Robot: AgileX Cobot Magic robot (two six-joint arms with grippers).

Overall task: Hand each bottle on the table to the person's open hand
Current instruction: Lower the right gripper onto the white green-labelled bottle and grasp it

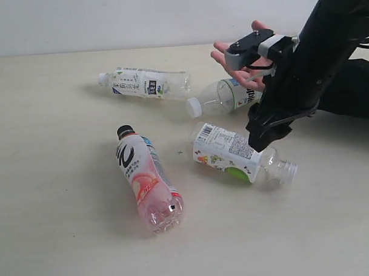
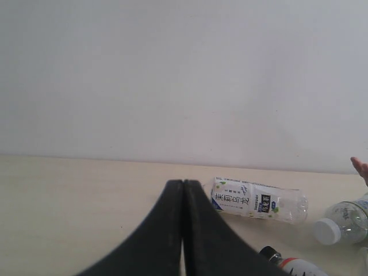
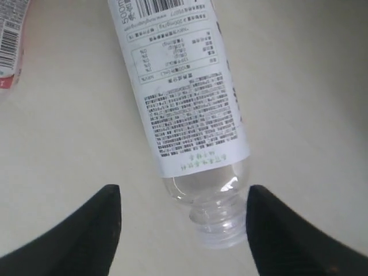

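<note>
A pale cream table (image 1: 54,239) with faint wood grain and a few tiny dark specks runs back to a plain white wall (image 1: 107,19). 4 bottles lie on their sides on it. In the exterior view the pink bottle (image 1: 146,178) lies nearest the camera, its black cap toward the wall. The long bottle (image 1: 143,83) with a white cap lies farthest back. The short bottle (image 1: 222,97) lies near it, its white cap pointing at the long bottle's base, just below the person's hand (image 1: 242,58). That hand is held palm up at the table's far side, partly hidden by the right arm. The green-marked bottle (image 1: 233,151) lies to the right of the pink bottle, its clear threaded neck pointing away from it. The right gripper (image 1: 257,143) hangs over that neck, jaws spread wide with the neck between them. The left gripper (image 2: 183,183) sits low over the table, jaws pressed together on nothing.
</note>
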